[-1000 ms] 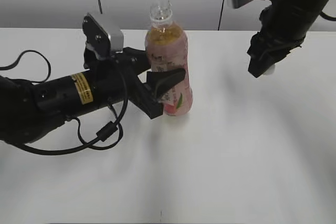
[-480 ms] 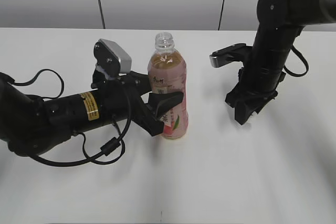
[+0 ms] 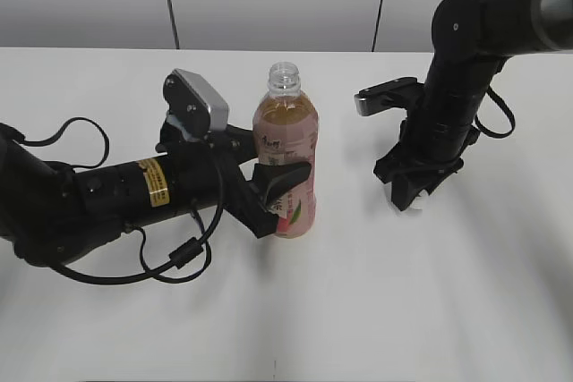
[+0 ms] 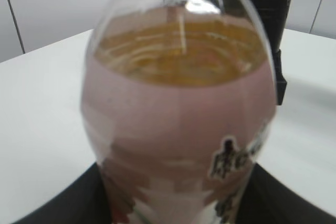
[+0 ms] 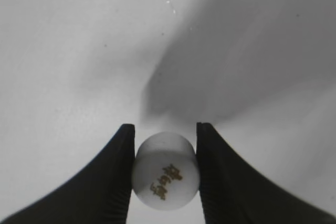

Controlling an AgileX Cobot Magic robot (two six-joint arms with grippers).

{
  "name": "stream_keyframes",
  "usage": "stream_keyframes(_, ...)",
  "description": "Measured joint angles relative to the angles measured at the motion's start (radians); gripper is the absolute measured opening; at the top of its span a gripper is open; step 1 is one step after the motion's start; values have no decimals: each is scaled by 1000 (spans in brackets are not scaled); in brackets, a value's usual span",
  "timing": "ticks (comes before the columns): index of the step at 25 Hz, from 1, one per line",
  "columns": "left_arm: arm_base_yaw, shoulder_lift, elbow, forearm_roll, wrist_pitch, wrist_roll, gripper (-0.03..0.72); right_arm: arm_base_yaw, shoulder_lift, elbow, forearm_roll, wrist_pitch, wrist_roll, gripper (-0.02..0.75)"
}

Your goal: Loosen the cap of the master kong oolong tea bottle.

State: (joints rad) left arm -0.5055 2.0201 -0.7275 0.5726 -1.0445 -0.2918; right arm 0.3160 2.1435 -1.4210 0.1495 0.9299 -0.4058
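Fingers [image 5: 118,174] of my right gripper [image 5: 164,174] pinch the small round white plastic cap [image 5: 165,176] low over the white tabletop [image 3: 358,310]. My left gripper [image 3: 269,176] clamps the upright slim clear bottle of amber tea with pink label [image 3: 286,154], whose neck stands open.

Chinese chars on bottle [image 3: 285,154] label, cap [image 5: 166,174]; prob. unreadable.

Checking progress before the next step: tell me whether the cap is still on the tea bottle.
No, the tea bottle has a bare neck, and the cap sits between the right gripper's fingers.
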Motion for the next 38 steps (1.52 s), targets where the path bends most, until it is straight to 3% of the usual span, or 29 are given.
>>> stream_keyframes(6, 0, 0, 0, 1, 0, 4, 378, 0, 2, 0, 1, -11, 14, 290)
stream_keyframes(11, 0, 0, 0, 2, 1, 5, 378, 0, 3, 0, 1, -12, 19, 450)
stream_keyframes(14, 0, 0, 0, 2, 1, 7, 381, 0, 3, 0, 1, -11, 19, 505)
stream_keyframes(20, 0, 0, 0, 7, -3, 8, 424, 0, 3, 0, 14, -11, 20, 521)
stream_keyframes(26, 0, -6, 0, 6, -47, 8, 531, 0, 3, 0, 37, -11, 20, 523)
stream_keyframes(33, 0, -6, 5, 40, -47, -1, 547, 0, -33, 0, 32, 27, 22, 523)
stream_keyframes(38, 25, -22, 94, 39, -57, -3, 547, 0, -61, 0, 27, 56, 35, 523)
